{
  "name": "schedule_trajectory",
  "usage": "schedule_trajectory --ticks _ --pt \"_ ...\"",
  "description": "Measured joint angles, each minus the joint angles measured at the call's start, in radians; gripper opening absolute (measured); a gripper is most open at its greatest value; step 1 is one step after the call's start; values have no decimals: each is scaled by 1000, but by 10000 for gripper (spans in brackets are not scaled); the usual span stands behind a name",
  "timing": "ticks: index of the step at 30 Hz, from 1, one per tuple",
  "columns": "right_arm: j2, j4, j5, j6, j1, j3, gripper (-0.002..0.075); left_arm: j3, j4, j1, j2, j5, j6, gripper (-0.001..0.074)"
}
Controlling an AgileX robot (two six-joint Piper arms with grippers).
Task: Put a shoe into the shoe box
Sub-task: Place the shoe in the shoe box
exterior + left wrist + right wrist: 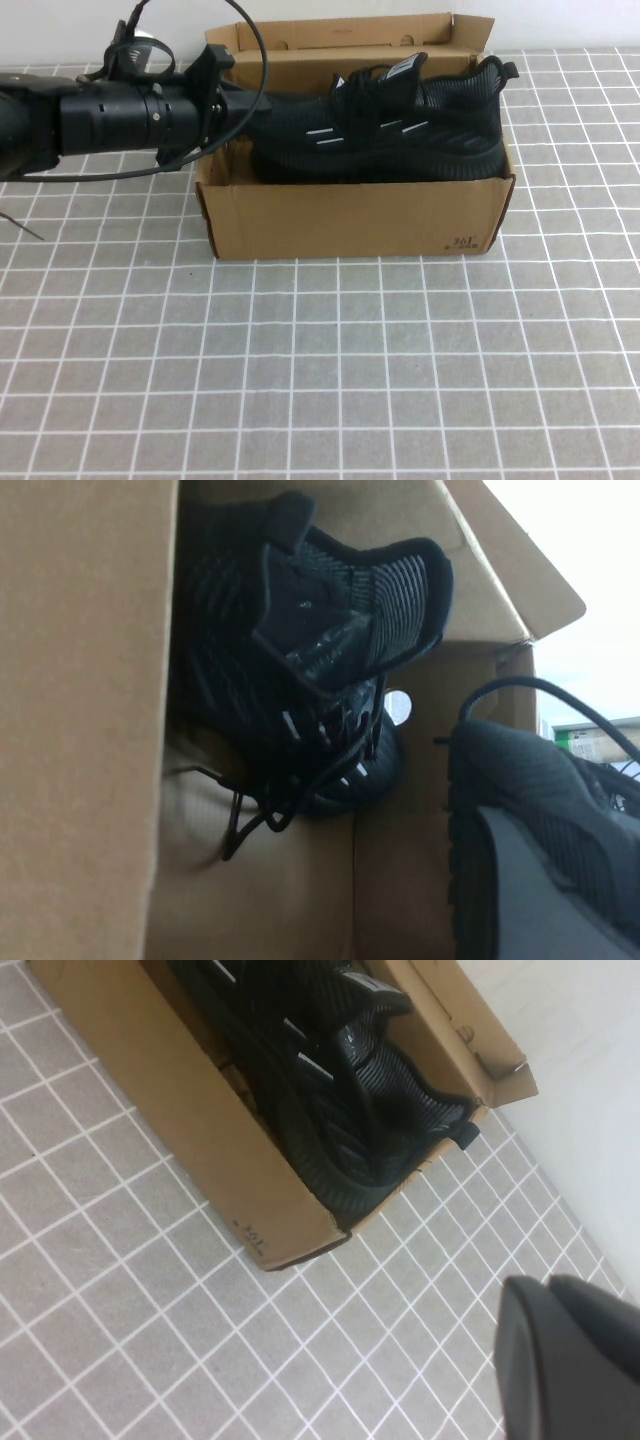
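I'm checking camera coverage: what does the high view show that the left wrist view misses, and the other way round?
Only the high view shows the left arm reaching in, its left claw at the shoe's toe end, the box's front wall with its printed mark, and the tiled table. Only the left wrist view shows loose laces hanging inside the box. Both show the shoe in the box. The right claw, shut, appears only in its own wrist view.

Shoe (320, 620) sits inside the box (80, 730), tongue up, toe toward the far corner, laces (290, 790) dangling loose against the cardboard. Another dark shoe (540, 850), held in the left gripper, shows close up beside it. Lid flap (520, 560) is up.
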Motion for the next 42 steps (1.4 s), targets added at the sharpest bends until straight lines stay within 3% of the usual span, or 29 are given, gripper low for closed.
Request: schedule_trajectory --ticks 17,24,29,42 --pt "0 2 0 0 0 0 -16 0 41 0 0 3 -8 113" --pt "0 2 0 0 0 0 -16 0 61 16 0 60 -12 230" --pt "0 4 0 0 0 0 -16 -2 70 72 0 132 -13 273" --pt "61 8 -8 0 0 0 -16 -7 -38 269 0 387 18 275"
